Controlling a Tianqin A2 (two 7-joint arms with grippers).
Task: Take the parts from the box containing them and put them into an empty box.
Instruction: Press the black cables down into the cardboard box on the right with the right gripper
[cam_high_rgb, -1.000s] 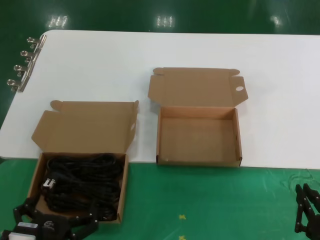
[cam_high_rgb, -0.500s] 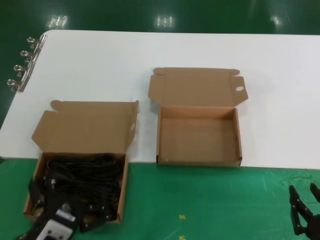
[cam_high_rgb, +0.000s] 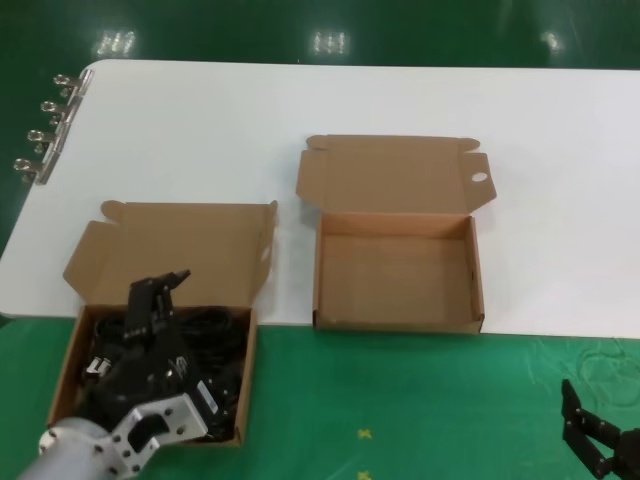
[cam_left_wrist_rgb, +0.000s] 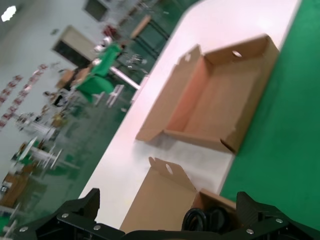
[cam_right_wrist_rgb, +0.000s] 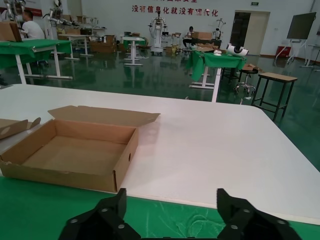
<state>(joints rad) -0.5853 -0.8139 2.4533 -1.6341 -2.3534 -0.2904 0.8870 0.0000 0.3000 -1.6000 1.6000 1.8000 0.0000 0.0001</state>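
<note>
At seven o'clock in the head view: the box containing them (cam_high_rgb: 75, 345), shallow brown cardboard, lid hinged back toward twelve, straddling the near edge of the white table (cam_high_rgb: 340, 100) and the green mat (cam_high_rgb: 420, 400).

Contents: the parts (cam_high_rgb: 215, 335), black cables loosely coiled, all lying in this box; none lifted.

Left gripper (cam_high_rgb: 155, 300): fingers spread wide, poised over the coils toward the box's far wall, closed on nothing. A second ago it sat at the box's near edge, low in the head view; half a second ago it was over the near coils; now it has advanced toward twelve o'clock, deeper over the box. Its wrist view shows both dark fingers apart with a coil (cam_left_wrist_rgb: 202, 220) between and beyond them.

Reading: the reach for the first pick is under way; a descent and closing on a cable look to be next.

At centre, one o'clock from the full box: an empty box (cam_high_rgb: 395, 270), lid open, round hole in its side flap, unchanged and nothing inside. The two boxes stand apart.

Right gripper (cam_high_rgb: 590, 440): at five o'clock, over the green mat, fingers parted, holding nothing; it has drifted slightly toward the left and lower, apparently idle.

At ten o'clock, table edge: binder clips (cam_high_rgb: 45, 130), unmoved.
</note>
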